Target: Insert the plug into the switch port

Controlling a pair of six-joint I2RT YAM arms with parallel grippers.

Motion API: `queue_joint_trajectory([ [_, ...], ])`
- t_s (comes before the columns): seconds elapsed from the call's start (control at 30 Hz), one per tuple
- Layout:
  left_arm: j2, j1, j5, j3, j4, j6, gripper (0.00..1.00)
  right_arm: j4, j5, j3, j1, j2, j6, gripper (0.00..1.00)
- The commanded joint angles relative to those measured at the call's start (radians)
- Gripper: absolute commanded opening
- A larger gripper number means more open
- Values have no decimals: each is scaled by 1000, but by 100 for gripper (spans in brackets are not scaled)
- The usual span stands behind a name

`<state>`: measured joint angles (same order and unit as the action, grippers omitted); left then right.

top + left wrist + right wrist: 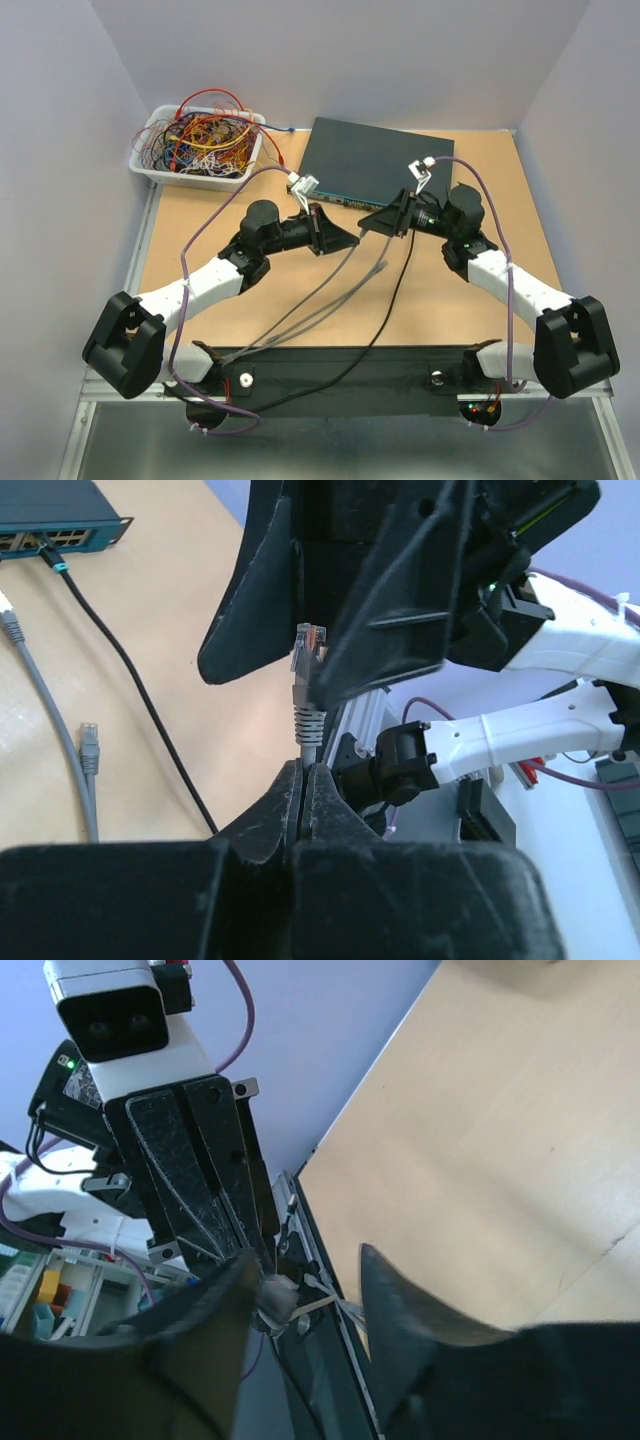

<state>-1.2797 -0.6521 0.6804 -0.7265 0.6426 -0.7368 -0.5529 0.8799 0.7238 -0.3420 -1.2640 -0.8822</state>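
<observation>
The switch [375,160] is a flat dark box at the table's back, and its teal port row shows in the left wrist view [60,535]. My left gripper [303,770] is shut on a grey cable just below its plug [308,645], which points up, held in the air in front of the switch. My right gripper [305,1255] is open, with its fingers [400,580] on either side of that plug. The plug shows blurred against one right finger in the right wrist view [275,1295]. In the top view the two grippers meet tip to tip, left [352,240] and right [366,224].
A black cable [120,660] is plugged into a switch port and runs toward the near edge. A second grey cable with a loose plug [89,742] lies on the table. A white tray [197,145] full of coloured wires stands at the back left.
</observation>
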Motion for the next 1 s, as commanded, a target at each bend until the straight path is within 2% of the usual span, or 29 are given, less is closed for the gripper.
queue_joint_trajectory([
  [0.0,42,6,44,18,121,-55,0,-59,-27,-4,-8,52,25,37],
  [0.17,33,16,45,48,218,-136,0,-62,-30,-9,-14,72,28,27],
  [0.27,14,22,47,71,296,-199,0,-67,-39,-15,-17,83,26,17],
  [0.3,8,23,48,73,331,-213,0,-68,-42,-17,-17,83,23,9],
  [0.37,-13,23,50,76,361,-248,1,-68,-45,-18,-18,81,17,3],
  [0.4,-20,23,48,75,370,-253,7,-67,-50,-18,-18,81,14,1],
  [0.47,-30,22,45,65,362,-248,27,-56,-68,-18,-19,74,3,0],
  [0.53,-17,23,-2,21,234,-175,48,7,-106,-3,-18,71,14,1],
  [0.57,-4,23,-34,3,157,-126,50,34,-123,5,-18,69,23,0],
  [0.6,8,23,-117,-16,5,-46,55,121,-145,28,-18,69,55,0],
  [0.7,63,23,-290,-89,-244,57,56,282,-240,66,-19,69,110,0],
  [0.77,97,23,-375,-138,-343,126,55,349,-304,103,-17,61,123,0],
  [0.8,109,22,-468,-154,-429,149,55,417,-326,120,-20,45,124,1],
  [0.9,157,-23,-631,-198,-564,240,53,490,-374,152,-20,23,123,1],
  [0.93,173,-47,-753,-208,-590,264,53,508,-393,163,-23,5,126,1],
  [0.97,178,-96,-801,-223,-612,324,53,527,-407,186,-26,-1,129,0],
])
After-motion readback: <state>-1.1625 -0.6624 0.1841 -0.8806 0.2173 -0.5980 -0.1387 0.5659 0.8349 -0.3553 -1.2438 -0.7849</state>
